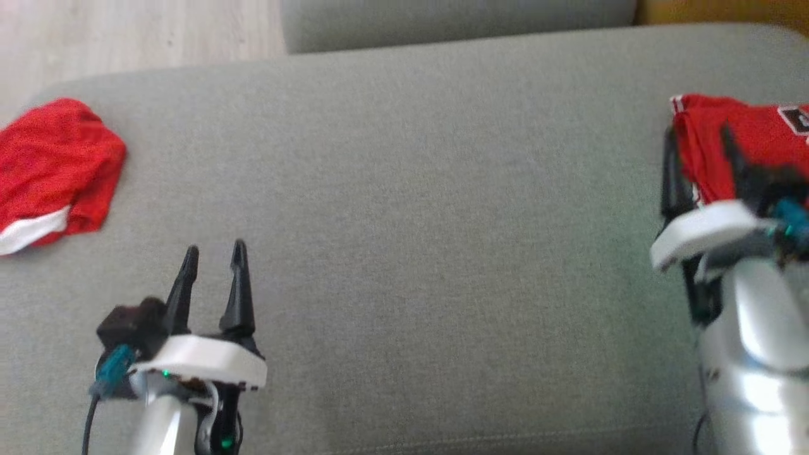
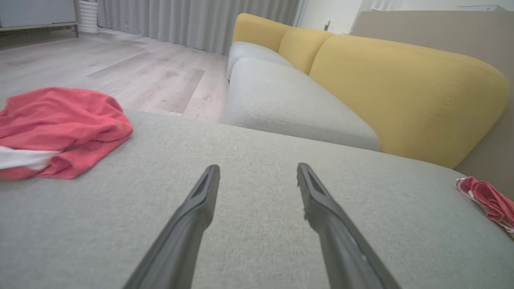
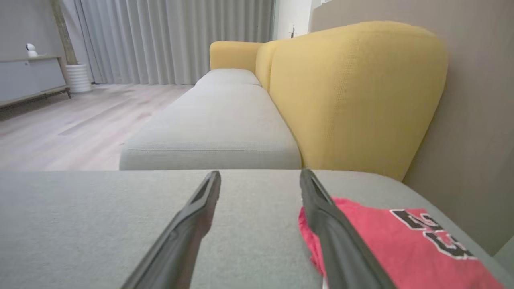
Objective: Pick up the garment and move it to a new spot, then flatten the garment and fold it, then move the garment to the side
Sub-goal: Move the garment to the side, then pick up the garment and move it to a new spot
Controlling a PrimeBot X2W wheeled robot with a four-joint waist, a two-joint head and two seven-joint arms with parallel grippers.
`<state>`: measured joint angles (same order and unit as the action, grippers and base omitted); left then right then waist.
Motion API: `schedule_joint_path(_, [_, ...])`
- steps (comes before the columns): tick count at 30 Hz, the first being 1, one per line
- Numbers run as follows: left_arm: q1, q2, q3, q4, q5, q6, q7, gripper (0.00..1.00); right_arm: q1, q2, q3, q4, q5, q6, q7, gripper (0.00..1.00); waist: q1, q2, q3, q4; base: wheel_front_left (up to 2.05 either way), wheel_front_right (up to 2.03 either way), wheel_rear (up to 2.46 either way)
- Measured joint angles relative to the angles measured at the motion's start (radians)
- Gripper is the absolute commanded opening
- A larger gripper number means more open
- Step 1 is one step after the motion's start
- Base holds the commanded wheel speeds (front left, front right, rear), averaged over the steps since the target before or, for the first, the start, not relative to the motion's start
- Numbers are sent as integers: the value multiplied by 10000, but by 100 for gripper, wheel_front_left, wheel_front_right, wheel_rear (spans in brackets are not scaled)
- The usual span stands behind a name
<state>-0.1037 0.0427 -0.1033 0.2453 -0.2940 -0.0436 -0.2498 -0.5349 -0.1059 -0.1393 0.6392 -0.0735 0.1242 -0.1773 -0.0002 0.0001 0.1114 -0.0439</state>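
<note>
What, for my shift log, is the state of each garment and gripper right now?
left red garment: crumpled heap on the cushion, untouched.
right red jersey: lying flat, lettering up, near the cushion's edge.
left gripper: open, empty, over bare cushion.
right gripper: open, empty, at the jersey's edge.

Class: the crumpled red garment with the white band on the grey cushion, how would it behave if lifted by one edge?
The red garment lies bunched in soft folds, so probably floppy, hanging limp. It looks thin, so likely light. Pushed across the textured grey cushion, it may bunch rather than slide.
</note>
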Motion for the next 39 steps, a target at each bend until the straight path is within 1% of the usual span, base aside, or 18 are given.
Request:
schedule_joint_path(4, [367, 2, 125, 144, -153, 86, 0, 100, 1228, 362, 190, -652, 520, 0, -134, 100, 0, 0, -440, 167, 0, 0, 0])
schedule_joint_path(6, [512, 2, 113, 167, -198, 86, 0, 100, 1810, 470, 211, -1093, 585, 0, -274, 100, -1, 0, -601, 273, 0, 0, 0])
schedule_joint_path(9, [733, 2, 136, 157, -198, 100, 2, 100, 2615, 497, 263, -1776, 970, 0, -334, 100, 1, 0, -754, 461, 0, 0, 0])
schedule_joint_path(12, [930, 2, 161, 151, -199, 174, 2, 100, 3383, 516, 571, -2266, 1601, 0, -343, 100, 1, 0, -868, 604, 0, 0, 0])
schedule_joint_path(18, [1159, 6, 50, 142, -360, 276, 2, 100, 4650, 587, 1290, -2796, 2117, 0, -343, 100, 1, 0, -958, 757, 0, 0, 0])
schedule_joint_path(24, [1163, 6, -234, 75, -416, 435, 2, 100, 4875, 596, 1319, -2930, 2408, 0, -420, 100, 2, 0, -975, 779, 0, 0, 0])
schedule_joint_path(29, [1162, 6, -428, 90, -418, 437, 2, 100, 4875, 596, 1421, -2999, 2408, 0, -430, 100, 3, 0, -1008, 746, 0, 0, 0])
schedule_joint_path(39, [1156, 8, -458, 151, -433, 439, 2, 100, 4876, 596, 1528, -3032, 2408, 0, -445, 100, 2, 0, -1041, 781, 0, 0, 0])
